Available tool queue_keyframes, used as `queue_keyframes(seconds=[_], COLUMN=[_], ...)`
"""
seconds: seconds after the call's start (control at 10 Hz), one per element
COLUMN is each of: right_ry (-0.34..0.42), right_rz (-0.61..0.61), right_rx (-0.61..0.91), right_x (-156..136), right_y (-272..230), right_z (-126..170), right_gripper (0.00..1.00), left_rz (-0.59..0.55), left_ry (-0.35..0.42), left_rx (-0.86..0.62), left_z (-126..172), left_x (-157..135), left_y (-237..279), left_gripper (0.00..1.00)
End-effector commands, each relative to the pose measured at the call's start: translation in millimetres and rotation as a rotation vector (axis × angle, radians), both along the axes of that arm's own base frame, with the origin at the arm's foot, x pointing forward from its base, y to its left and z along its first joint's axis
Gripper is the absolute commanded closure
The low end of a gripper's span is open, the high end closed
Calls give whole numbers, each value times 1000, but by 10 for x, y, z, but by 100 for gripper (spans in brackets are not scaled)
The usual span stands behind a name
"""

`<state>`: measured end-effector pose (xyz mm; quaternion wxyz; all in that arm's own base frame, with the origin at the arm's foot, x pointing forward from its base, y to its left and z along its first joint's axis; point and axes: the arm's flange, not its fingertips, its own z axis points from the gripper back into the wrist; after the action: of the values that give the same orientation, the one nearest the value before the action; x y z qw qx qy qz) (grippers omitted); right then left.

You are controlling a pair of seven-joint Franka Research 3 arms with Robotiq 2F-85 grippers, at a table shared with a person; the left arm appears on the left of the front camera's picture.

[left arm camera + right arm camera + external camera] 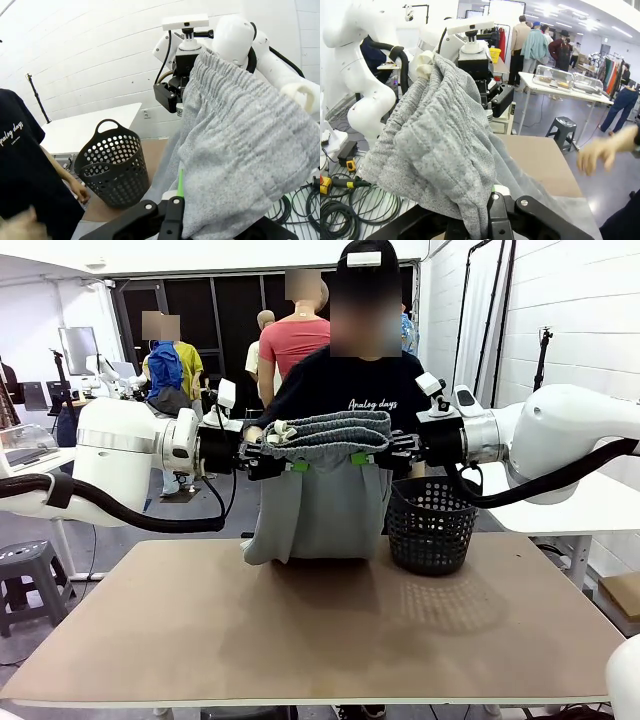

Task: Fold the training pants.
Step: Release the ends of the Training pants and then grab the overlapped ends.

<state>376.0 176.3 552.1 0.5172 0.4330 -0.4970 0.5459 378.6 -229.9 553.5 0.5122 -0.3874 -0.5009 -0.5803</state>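
The training pants [322, 502] are light grey and hang by their gathered waistband between both grippers, high over the table. Their legs drop to the far edge of the tabletop. My left gripper [284, 456] is shut on the left end of the waistband, and my right gripper [366, 453] is shut on the right end. In the left wrist view the grey fabric [240, 150] bunches over my left gripper [177, 200]. In the right wrist view the pants [440, 145] drape over my right gripper [490, 202].
A black mesh basket [430, 525] stands on the brown table [300, 630] at the far right, close beside the hanging pants. A person in a black shirt [350, 390] stands right behind the pants; a blurred hand [600, 152] is raised beside them.
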Motion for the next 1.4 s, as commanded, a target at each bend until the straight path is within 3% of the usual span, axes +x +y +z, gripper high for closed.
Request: queue_keyframes(seconds=[0.0,1.3], right_ry=[-3,-3], right_rz=[5,5], right_rx=[-2,-2], right_x=[-28,-28], right_y=[18,18], right_z=[2,2], right_gripper=[100,100], left_rz=[-2,-2], left_ry=[-3,-3], left_rx=[-5,-5], left_z=[23,23], left_x=[-17,-17], left_y=[-6,-6], left_gripper=[100,100])
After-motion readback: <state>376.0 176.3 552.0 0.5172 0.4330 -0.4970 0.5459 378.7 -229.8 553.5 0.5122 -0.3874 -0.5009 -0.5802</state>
